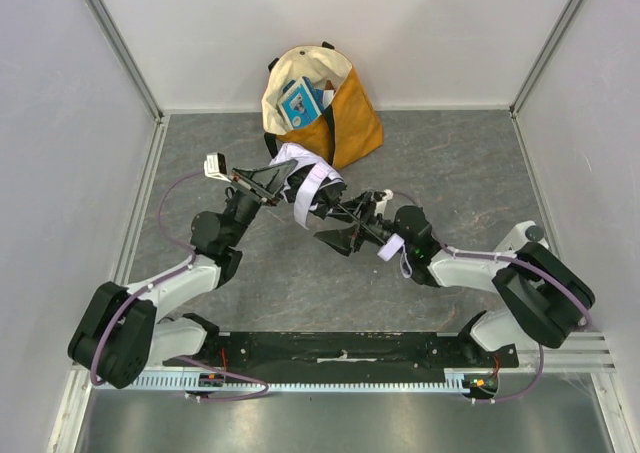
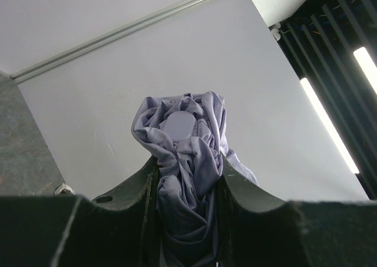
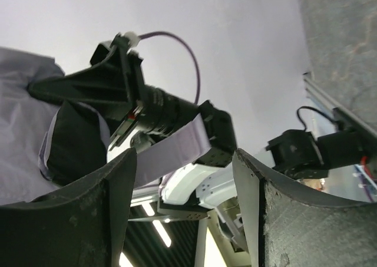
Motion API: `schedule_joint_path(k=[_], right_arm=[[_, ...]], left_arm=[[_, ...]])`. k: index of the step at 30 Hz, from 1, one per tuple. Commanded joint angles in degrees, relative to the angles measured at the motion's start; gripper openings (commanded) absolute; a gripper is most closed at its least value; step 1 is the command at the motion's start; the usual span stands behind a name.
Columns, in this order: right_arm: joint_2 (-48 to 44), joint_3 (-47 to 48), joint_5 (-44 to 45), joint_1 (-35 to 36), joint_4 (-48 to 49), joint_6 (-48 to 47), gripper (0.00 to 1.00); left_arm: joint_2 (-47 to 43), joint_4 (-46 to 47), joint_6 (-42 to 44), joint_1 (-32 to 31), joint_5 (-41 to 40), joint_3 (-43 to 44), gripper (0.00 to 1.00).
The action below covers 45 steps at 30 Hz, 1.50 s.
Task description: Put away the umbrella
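Over the middle of the table [image 1: 470, 183], toward its far edge: one umbrella [image 1: 305, 181], collapsed, pale lavender canopy bunched and unrolled, strung between the two arms.

- Left gripper [image 1: 278, 176]: partly closed, clamped on a wad of the canopy. The left wrist view shows the cloth [image 2: 188, 140] squeezed between both fingers [image 2: 144, 181] and bulging out past their tips [image 2: 188, 161].
- Right gripper [image 1: 338, 223]: jaws standing well apart. In the right wrist view [image 3: 182, 155] nothing sits between the pads; a flat lavender band [image 3: 177, 150] crosses beyond them, and the left gripper and canopy lie ahead and to the left.
- Wrist strap [image 1: 392, 250]: hangs loose beside the right wrist.
- Tote bag [image 1: 345, 123]: mustard and cream, against the middle of the far edge, mouth open, a blue item inside; the umbrella's far end lies just in front of it.

Governing relation: the umbrella's long axis runs diagonally, from the left gripper at the far-left end down to the right gripper at the near-right end. The left arm has the only confirmed hold and is nearer the bag. The right fingers are open near the shaft end without gripping it; securing that end looks like the step in hand, before the bundle can be steered into the bag.
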Motion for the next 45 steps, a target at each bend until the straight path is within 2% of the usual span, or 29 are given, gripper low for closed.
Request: schedule_joint_path(k=[1,5,13,18,22,25,45], right_arm=[[2.24,2.76,4.21,3.12,13.31,12.85,0.71],[2.95,0.3,7.81,6.2,18.43,17.61,0.64],[4.09,1.35,10.36,7.78,19.84,19.73,0.62],[5.23,0.56,12.04,8.31,21.33,20.25,0.48],[6.03,-0.49,11.95,8.31,22.56,20.08,0.49],[6.55,-1.46,12.74,8.31,22.56,20.08,0.42],[9.8,0.82,12.65,8.49,27.22,21.05,0.32]], left_arm=[[0.33,10.0,-2.65,-0.35,-0.9,3.77,0.02],[0.59,9.99,-2.12,-0.61,-0.91,4.73,0.02],[1.55,10.17,-1.94,-2.02,-1.78,5.0,0.02],[1.38,10.43,-2.21,-2.2,-1.78,5.26,0.02],[0.59,10.17,-2.38,-2.2,-1.7,5.0,0.02],[0.41,10.0,-2.56,-2.28,-1.61,4.91,0.02],[0.76,11.49,-3.26,-4.31,-2.66,3.68,0.02]])
